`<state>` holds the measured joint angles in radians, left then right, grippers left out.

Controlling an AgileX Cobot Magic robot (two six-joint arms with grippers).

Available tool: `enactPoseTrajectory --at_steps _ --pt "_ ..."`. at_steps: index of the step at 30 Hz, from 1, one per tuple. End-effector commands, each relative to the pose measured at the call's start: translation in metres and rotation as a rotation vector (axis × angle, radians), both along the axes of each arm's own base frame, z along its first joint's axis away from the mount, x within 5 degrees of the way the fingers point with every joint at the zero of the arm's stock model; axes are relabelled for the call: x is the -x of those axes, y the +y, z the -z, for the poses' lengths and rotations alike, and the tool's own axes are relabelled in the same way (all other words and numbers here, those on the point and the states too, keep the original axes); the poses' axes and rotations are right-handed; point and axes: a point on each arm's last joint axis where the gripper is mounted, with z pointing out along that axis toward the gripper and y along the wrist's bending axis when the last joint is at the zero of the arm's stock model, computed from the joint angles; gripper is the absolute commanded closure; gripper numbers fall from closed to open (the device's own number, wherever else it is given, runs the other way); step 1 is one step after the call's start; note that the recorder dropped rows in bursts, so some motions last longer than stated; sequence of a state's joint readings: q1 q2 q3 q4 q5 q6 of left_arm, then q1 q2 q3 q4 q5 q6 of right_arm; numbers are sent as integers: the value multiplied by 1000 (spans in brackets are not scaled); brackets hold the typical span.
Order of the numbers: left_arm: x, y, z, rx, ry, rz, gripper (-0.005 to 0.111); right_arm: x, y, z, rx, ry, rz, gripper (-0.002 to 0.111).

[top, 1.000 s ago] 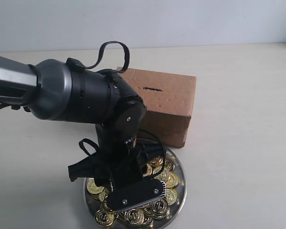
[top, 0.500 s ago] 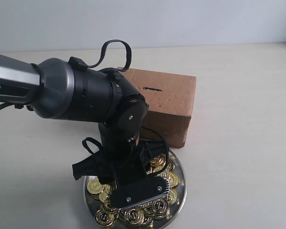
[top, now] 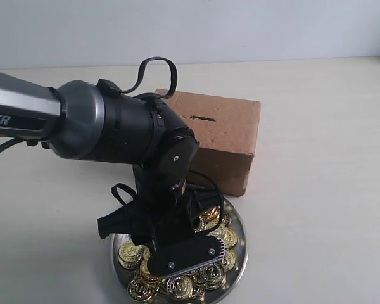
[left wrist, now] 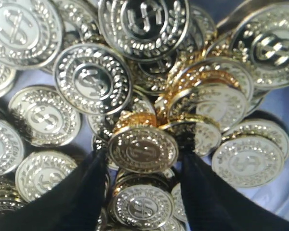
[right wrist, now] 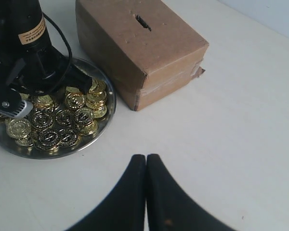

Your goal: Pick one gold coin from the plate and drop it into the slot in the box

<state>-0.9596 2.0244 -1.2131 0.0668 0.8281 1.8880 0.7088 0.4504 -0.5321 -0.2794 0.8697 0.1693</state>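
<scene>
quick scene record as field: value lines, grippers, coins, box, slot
left gripper: down in the plate, fingers either side of one gold coin; grip unclear
right gripper: shut, empty, over bare table
coin pile: many gold coins heaped in the plate
box: brown cardboard, next to the plate
slot: on the box's top face, nothing in it

Looking like a lab test bench: robot arm point(top: 82, 130) working over bare cream counter point(top: 323, 190), plain pale wall point(top: 240, 28) behind.
</scene>
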Motion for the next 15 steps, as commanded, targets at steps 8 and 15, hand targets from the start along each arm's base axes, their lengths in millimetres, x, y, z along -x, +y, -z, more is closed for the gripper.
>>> enactPoseTrajectory --at_steps 8,15 --pt "3 -1 4 -9 15 2 63 0 0 0 -7 -19 -5 108" --pt "3 -1 4 -9 16 19 63 0 0 0 -7 -19 -5 108"
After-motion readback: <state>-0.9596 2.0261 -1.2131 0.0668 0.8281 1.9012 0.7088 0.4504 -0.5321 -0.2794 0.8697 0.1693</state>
